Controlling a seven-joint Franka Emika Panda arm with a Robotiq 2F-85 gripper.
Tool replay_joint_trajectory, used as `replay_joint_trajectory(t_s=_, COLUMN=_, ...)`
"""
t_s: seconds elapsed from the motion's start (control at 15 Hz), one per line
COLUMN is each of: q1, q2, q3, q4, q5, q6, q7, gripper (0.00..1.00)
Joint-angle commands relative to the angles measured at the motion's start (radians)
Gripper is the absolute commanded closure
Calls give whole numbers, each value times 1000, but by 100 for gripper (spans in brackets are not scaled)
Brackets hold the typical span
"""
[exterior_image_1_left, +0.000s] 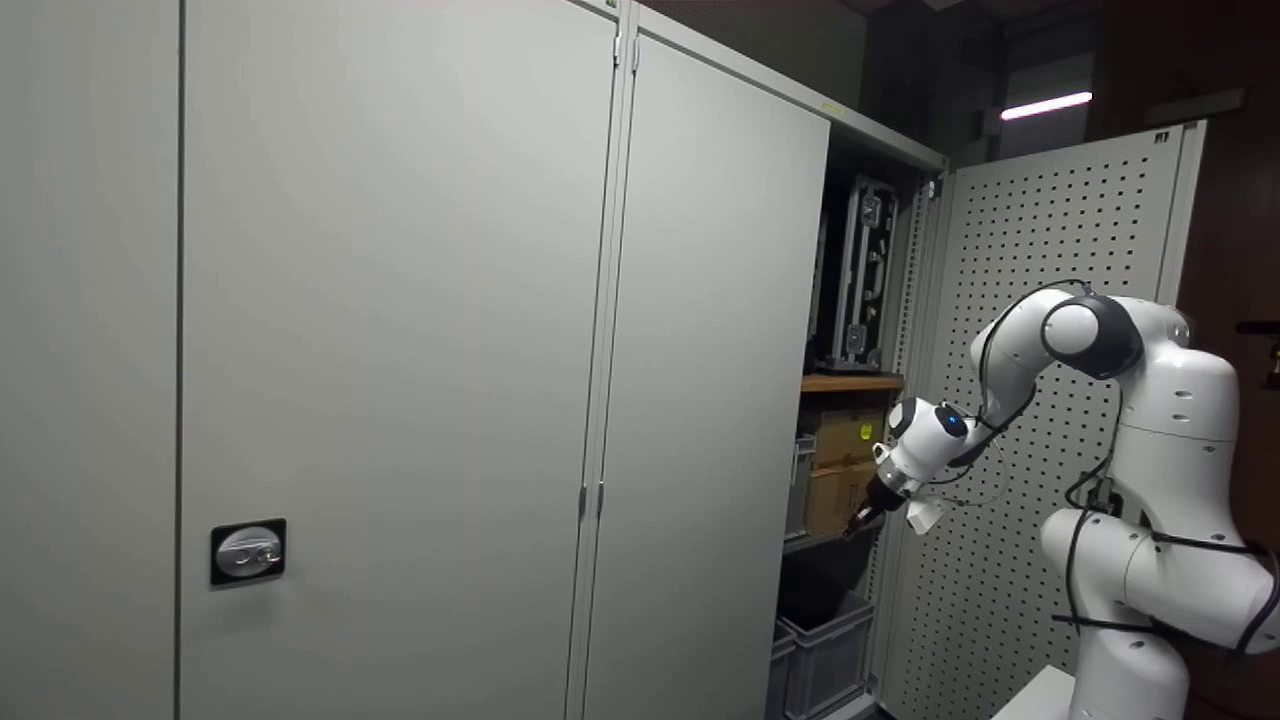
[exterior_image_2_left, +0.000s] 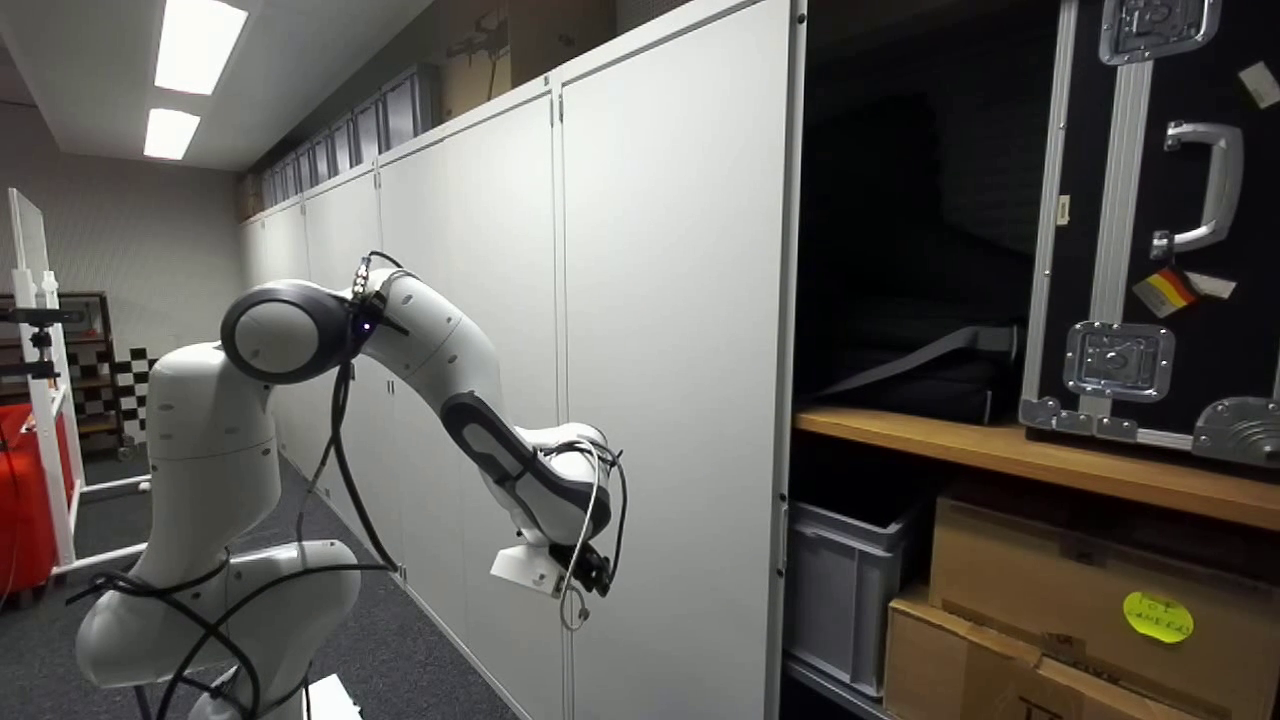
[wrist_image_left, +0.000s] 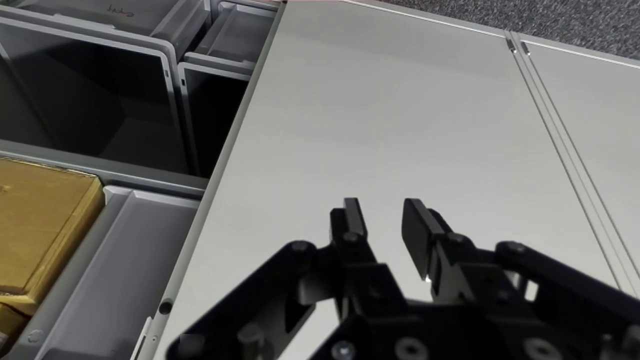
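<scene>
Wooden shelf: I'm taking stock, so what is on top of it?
On the wooden shelf: a black case and, beside it, a dark thing with a grey strap. The case and closed door cover what is behind them; the back is too dark to tell.

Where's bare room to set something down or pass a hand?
Bare carpet lies between the robot arm and the closed cabinet doors; nothing fills the open gripper. Under the wooden shelf it's crowded: a grey bin beside cardboard boxes.
</scene>
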Motion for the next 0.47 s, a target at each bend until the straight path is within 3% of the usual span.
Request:
replay_joint_trajectory(t_s=0.0, q1=-7, q2=29, q3=15, q4=24, q5=0, q6=0, q7=-7, gripper=37)
replay_joint_trajectory(t_s=0.07, q1=0, q2=1, q3=5, q4=2, q5=0, q6=-2, q7=-1, gripper=55)
replay_joint_trajectory(t_s=0.2, q1=0, q2=2, q3=6, q4=7, q5=0, q6=-2, q7=-1, gripper=39)
replay_joint_trajectory(t_s=0.4, q1=0, q2=3, q3=7, q4=8, q5=0, q6=-2, q7=-1, gripper=37)
